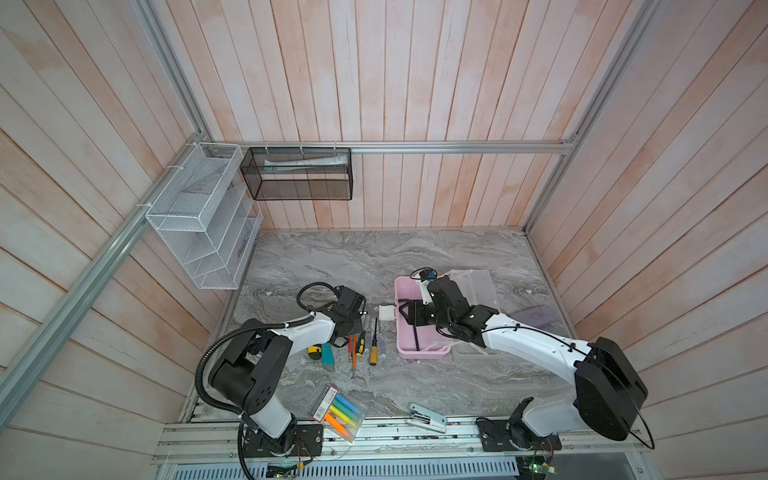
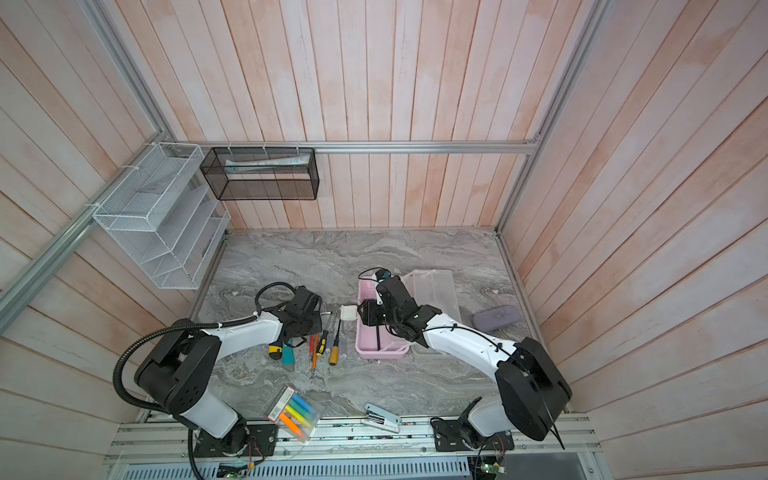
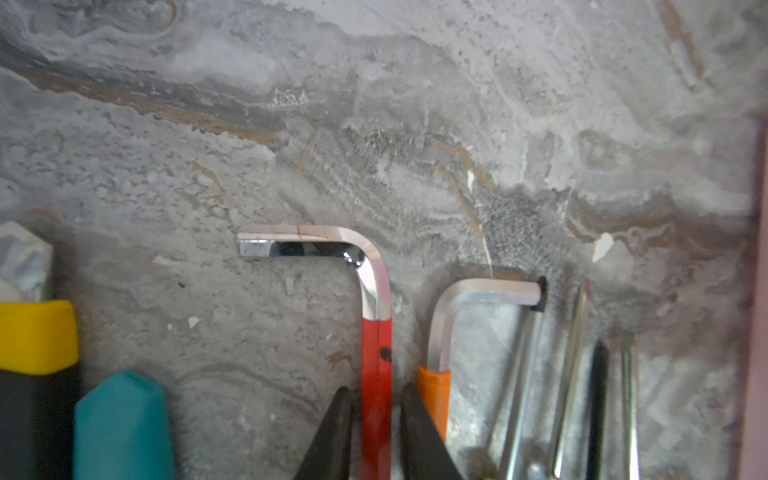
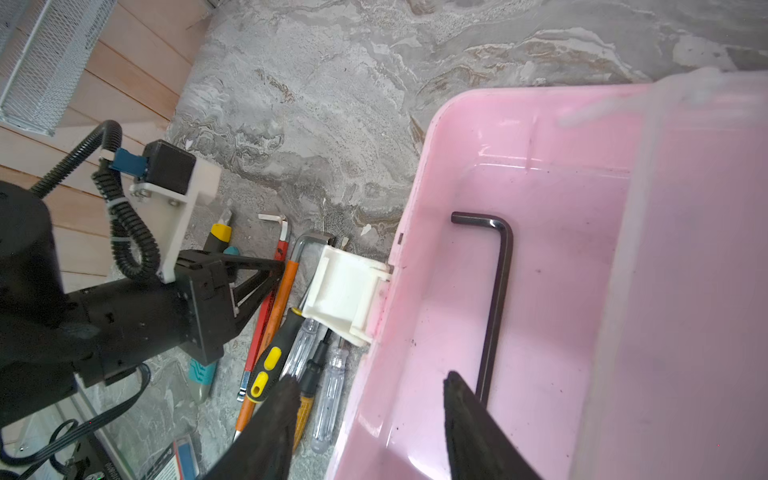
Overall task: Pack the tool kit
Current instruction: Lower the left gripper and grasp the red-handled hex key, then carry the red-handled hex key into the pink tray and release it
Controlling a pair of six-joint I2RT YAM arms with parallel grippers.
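The pale pink box of the tool kit stands open, its translucent lid folded back and its white latch hanging outward. A black hex key lies inside. My right gripper is open above the box's left side, by the latch. Left of the box lie screwdrivers, a red hex key, an orange hex key and two utility knives. My left gripper stands low over the red hex key, its jaws narrowly open on either side.
A clear pack of coloured highlighters and a white stapler lie near the front edge. A purple case rests at the right. A white mesh rack and a black mesh basket hang on the walls.
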